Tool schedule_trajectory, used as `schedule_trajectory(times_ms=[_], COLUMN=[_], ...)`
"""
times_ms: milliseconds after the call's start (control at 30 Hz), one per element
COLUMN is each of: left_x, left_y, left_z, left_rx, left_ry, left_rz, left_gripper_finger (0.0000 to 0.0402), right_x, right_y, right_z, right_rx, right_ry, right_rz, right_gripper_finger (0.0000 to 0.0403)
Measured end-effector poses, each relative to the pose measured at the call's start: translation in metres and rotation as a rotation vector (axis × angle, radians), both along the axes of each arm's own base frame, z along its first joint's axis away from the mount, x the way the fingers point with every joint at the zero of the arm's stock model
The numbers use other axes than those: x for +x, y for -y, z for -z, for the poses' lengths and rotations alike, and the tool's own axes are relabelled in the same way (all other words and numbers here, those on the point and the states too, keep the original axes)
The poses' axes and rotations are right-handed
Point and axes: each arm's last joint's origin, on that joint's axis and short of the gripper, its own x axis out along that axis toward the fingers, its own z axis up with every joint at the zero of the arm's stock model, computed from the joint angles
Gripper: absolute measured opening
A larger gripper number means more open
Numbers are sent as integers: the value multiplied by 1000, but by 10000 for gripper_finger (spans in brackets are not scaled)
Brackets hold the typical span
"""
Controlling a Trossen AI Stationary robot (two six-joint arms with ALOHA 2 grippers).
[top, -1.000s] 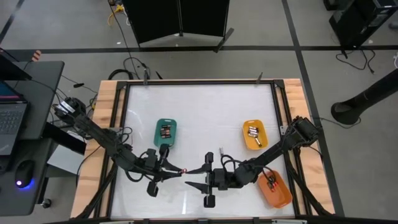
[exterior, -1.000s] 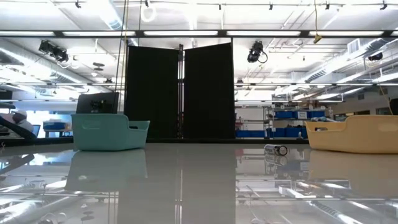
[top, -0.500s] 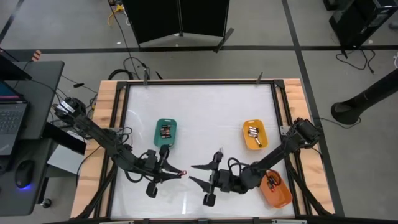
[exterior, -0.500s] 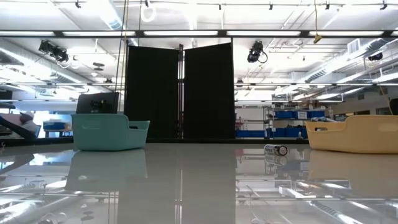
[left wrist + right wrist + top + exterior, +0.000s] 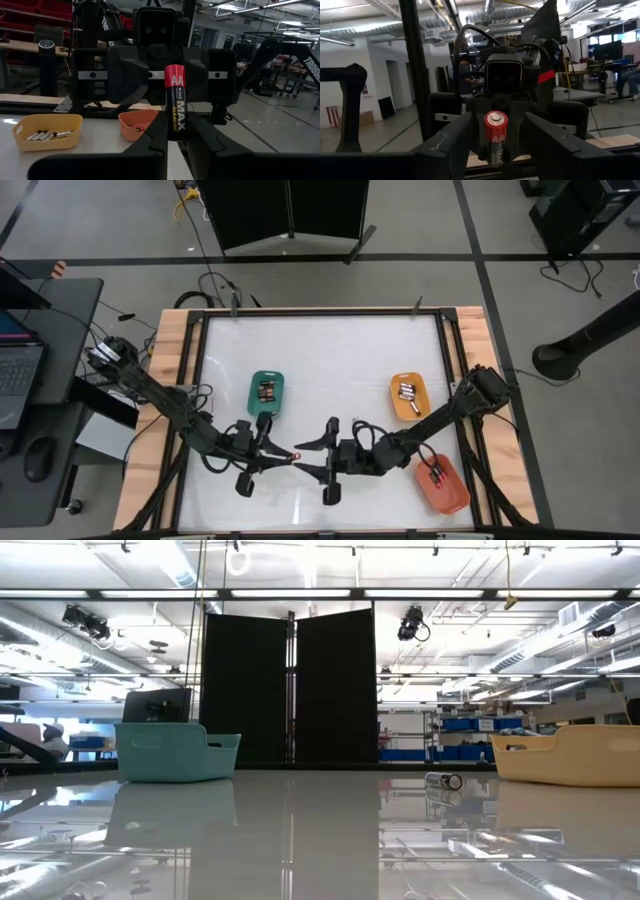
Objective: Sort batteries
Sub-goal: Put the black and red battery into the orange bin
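Handover at desk [image 5: 330,350] centre: left pincer [image 5: 291,456] clamped on upright AA battery [image 5: 175,102], right pincer [image 5: 312,457] newly swung in, spread wide around it, not yet gripping.

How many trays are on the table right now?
3. The green tray sits left of centre, the yellow tray right of centre, and the orange tray near the front right corner, partly under the right arm.

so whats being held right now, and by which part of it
The left gripper holds an AA battery by its lower end, red tip up. The right gripper faces it, jaws open, holding nothing.
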Motion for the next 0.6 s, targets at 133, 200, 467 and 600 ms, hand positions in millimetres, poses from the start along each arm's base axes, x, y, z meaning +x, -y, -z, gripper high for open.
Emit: schedule_trajectory(times_ms=[133, 200, 467, 600], left_x=[0, 0, 1, 2], left_y=[0, 0, -2, -4], left_z=[-1, -1, 0, 0], left_rx=[-4, -4, 1, 3], left_ry=[5, 5, 4, 4], left_rz=[0, 0, -17, -27], left_gripper_finger=[49, 49, 49, 49], right_x=[0, 0, 4, 6], right_y=[1, 1, 5, 9], right_z=[0, 0, 2, 2], right_rx=[0, -1, -7, -5], right_ry=[-1, 0, -17, -16], right_rz=[2, 2, -37, -35], right_gripper_finger=[172, 158, 104, 91])
